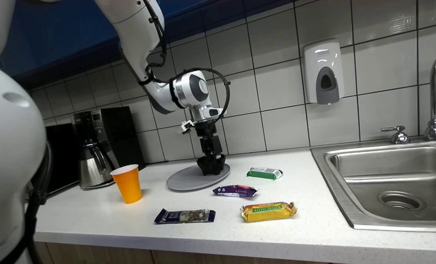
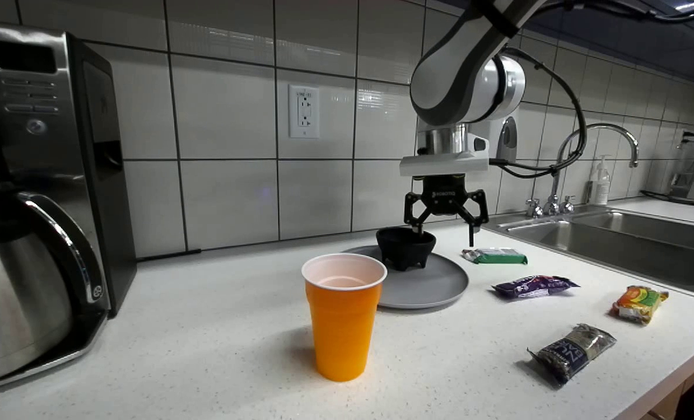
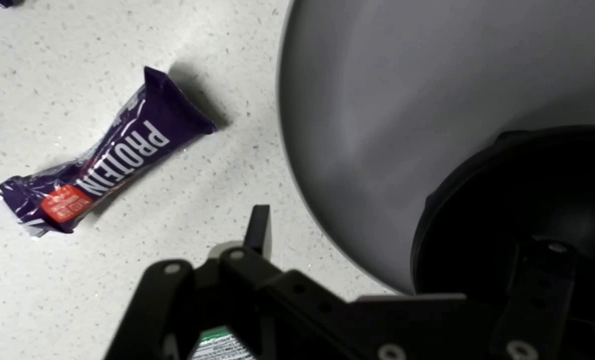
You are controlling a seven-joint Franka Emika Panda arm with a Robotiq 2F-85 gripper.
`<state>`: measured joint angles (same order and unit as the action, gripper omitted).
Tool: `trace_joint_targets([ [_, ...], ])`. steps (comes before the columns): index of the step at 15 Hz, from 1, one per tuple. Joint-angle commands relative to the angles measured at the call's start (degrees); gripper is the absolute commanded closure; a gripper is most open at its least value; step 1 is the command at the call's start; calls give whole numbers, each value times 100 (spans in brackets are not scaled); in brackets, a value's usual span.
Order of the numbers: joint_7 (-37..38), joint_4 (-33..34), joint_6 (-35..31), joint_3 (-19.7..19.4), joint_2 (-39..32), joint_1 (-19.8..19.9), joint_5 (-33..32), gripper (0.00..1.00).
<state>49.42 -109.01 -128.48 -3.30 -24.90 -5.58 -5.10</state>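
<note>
The fingers are released, standing wide apart above the black bowl. One of them reaches down at the bowl's opening; its partner hangs outside the rim, over the bare table beside the plate. Whether either touches the bowl cannot be told. The bowl stands upright on its short feet on the grey plate, off-centre toward the wall. The white arm comes down from above, its wrist nearly vertical.

Near the plate, in both exterior views, lie four wrapped bars. The purple bar, with PROTEIN in white letters, lies beside the plate, apart from it. The green bar lies near the wall, toward the sink. The yellow bar and the nut bar lie closer to the table's front edge, well apart from each other.

An orange cup with a white inside stands upright between the coffee maker and the plate. A soap dispenser hangs on the tiled wall, and a chrome faucet rises behind the sink. In an exterior view an outlet shows on the wall.
</note>
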Motion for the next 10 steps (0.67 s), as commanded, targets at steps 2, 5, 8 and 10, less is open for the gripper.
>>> trace_joint_targets([
  [2, 200, 277, 34, -157, -192, -148, -95, 26],
  [5, 190, 316, 31, -177, -216, -169, -94, 51],
  [8, 208, 313, 11, -207, -207, -198, -117, 73],
  [10, 206, 310, 5, -208, -194, -211, -121, 88],
])
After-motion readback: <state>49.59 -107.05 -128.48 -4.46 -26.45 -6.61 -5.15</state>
